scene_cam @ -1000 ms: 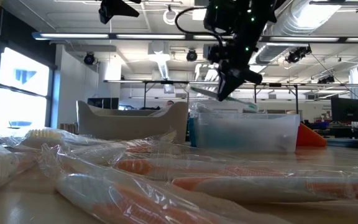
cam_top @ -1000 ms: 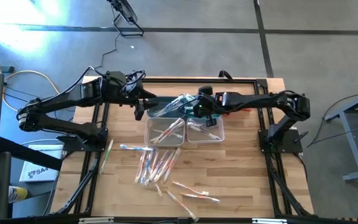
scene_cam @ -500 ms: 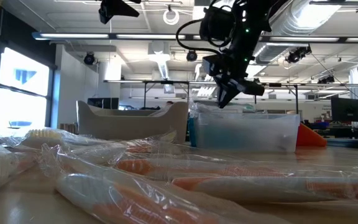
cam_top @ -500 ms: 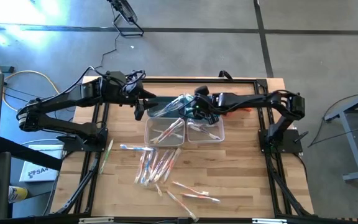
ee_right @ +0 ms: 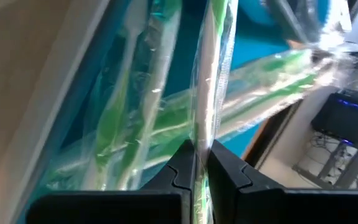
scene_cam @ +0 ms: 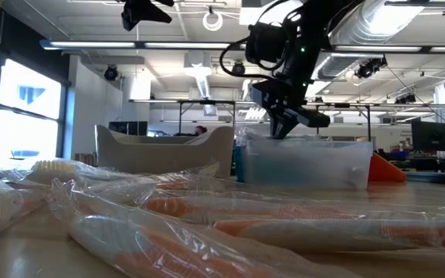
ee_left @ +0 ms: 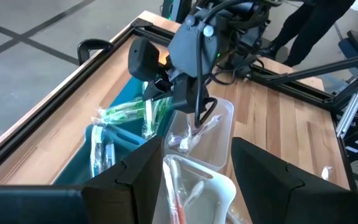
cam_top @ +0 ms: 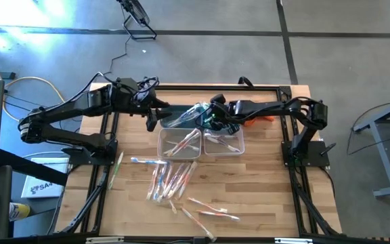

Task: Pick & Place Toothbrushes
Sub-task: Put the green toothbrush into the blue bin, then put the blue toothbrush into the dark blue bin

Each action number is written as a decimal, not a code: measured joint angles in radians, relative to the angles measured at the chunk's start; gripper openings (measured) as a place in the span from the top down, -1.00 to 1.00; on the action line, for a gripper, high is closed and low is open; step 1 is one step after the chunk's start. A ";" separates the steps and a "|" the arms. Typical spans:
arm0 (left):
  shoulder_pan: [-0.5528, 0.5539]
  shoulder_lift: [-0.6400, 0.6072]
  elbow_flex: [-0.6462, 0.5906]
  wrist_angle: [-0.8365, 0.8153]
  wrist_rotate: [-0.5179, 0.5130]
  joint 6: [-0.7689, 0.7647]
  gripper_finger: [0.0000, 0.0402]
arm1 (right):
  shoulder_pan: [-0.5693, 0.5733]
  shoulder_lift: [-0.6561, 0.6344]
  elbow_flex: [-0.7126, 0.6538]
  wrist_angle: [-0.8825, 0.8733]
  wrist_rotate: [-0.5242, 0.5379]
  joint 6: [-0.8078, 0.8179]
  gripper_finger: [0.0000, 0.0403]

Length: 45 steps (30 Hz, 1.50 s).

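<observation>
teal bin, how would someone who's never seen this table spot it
Look at the far edge of the wooden table, between the two arms. The teal bin sits behind two clear bins, holding green toothbrushes; it alone is coloured.

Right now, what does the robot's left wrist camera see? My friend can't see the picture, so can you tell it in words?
The right gripper, shut on a green toothbrush in a clear wrapper, hangs over a teal bin holding more wrapped green ones. Beside it stand two clear bins with a few toothbrushes, and the left gripper's open dark fingers frame the near edge.
</observation>
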State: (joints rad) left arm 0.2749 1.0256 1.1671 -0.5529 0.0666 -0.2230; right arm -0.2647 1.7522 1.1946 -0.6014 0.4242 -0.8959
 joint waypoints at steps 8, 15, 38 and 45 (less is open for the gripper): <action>0.000 0.000 0.000 -0.004 0.000 -0.018 0.07 | 0.002 0.021 0.000 0.006 -0.005 0.000 0.77; 0.000 0.000 0.000 -0.005 0.000 -0.018 0.07 | 0.004 0.017 0.000 0.001 0.048 0.000 0.61; 0.000 0.000 0.000 -0.007 0.000 -0.018 0.07 | 0.079 -0.120 0.000 -0.013 0.073 0.110 0.60; 0.000 0.000 0.000 -0.006 0.000 -0.018 0.07 | 0.103 -0.222 0.000 0.001 0.070 0.215 0.60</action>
State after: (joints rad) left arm 0.2749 1.0256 1.1671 -0.5594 0.0666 -0.2409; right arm -0.1613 1.5304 1.1946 -0.6004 0.4943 -0.6805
